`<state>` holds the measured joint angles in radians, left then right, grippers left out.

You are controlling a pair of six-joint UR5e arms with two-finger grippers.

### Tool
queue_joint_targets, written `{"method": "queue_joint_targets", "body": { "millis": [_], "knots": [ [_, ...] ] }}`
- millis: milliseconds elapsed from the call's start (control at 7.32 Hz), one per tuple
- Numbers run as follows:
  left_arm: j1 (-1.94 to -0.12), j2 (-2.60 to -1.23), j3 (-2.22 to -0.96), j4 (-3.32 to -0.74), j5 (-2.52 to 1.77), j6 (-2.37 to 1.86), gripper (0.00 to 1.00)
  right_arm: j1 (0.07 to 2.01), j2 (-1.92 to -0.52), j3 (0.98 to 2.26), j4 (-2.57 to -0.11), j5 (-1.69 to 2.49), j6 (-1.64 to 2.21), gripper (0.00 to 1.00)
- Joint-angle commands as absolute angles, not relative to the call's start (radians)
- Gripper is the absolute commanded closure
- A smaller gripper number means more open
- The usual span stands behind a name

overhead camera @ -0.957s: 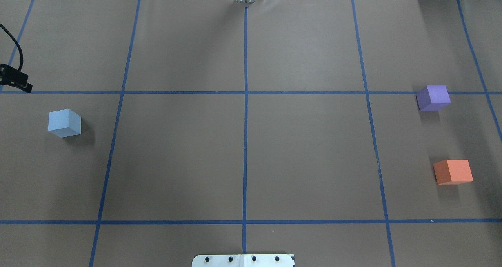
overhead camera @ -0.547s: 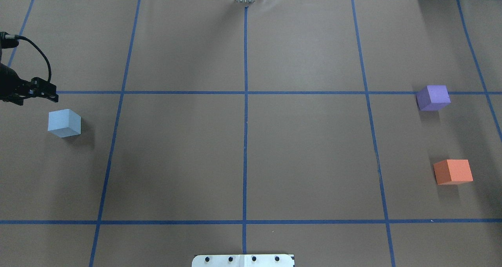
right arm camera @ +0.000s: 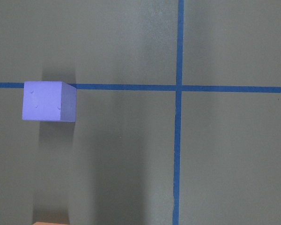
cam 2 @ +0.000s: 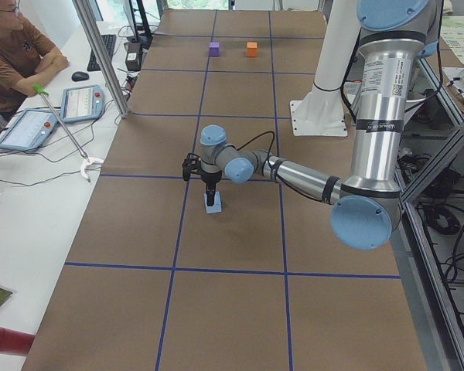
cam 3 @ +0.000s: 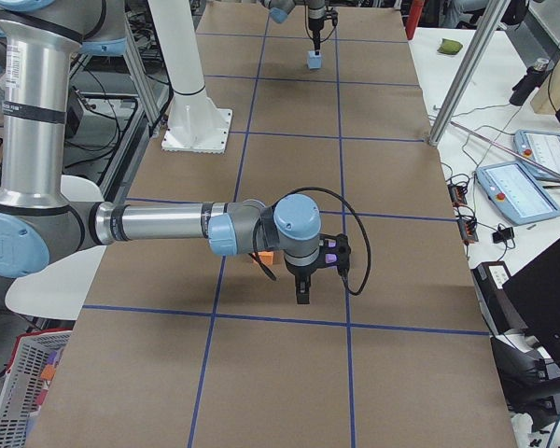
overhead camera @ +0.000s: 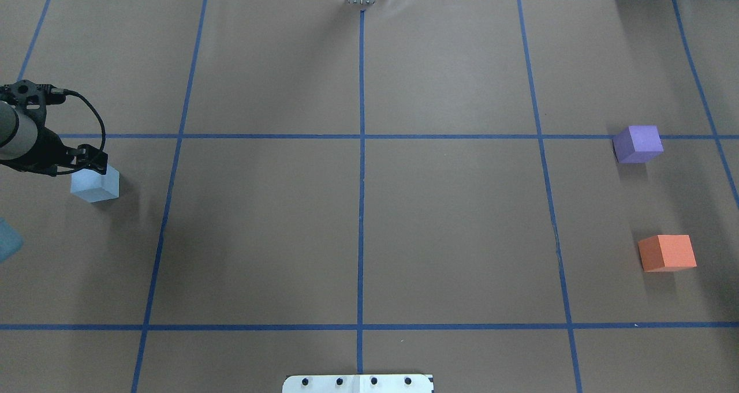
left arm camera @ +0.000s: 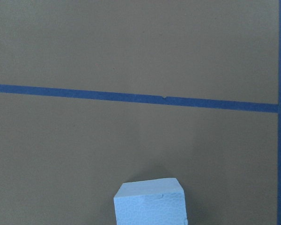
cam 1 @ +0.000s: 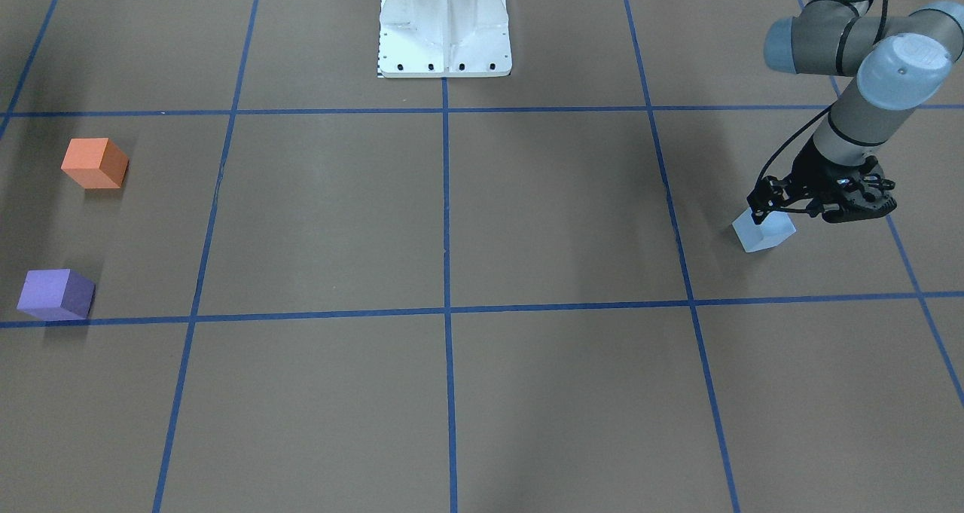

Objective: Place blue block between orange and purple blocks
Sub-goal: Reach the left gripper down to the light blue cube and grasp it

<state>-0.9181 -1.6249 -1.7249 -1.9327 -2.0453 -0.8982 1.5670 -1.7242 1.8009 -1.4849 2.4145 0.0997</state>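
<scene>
The pale blue block [overhead camera: 95, 184] sits on the brown table at the left; it also shows in the front view [cam 1: 764, 234] and at the bottom of the left wrist view [left arm camera: 150, 204]. My left gripper [overhead camera: 92, 161] points down just above the block's far edge, touching nothing, and its fingers look open. The purple block [overhead camera: 637, 143] and the orange block [overhead camera: 667, 253] sit apart at the far right. My right gripper [cam 3: 301, 297] hangs over the table near them and shows only in the exterior right view, so I cannot tell whether it is open. The right wrist view shows the purple block [right arm camera: 48, 101].
Blue tape lines [overhead camera: 361, 150] divide the table into a grid. The robot's white base plate [overhead camera: 358, 383] sits at the near middle edge. An operator [cam 2: 15, 54] sits beside the table's far side with tablets and cables.
My left arm has come in from the left edge and moved right and toward me, from behind the blue block to just over it. The blocks have not moved.
</scene>
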Motion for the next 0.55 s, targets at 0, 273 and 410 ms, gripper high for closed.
{"method": "queue_joint_targets", "body": {
  "millis": [0,273,410],
  "knots": [
    [-0.896,-1.629,-1.648,-2.011,-2.046,-0.902,0.00,1.566,-1.724,1.801,-1.485,2.414,0.100,0.00],
    [-0.893,-1.629,-1.651,-2.013,-2.054,-0.908,0.27,1.568,-1.724,1.802,-1.485,2.414,0.100,0.00],
    [-0.891,-1.628,-1.652,-2.011,-2.051,-0.914,0.98,1.568,-1.724,1.802,-1.485,2.414,0.100,0.00]
  ]
}}
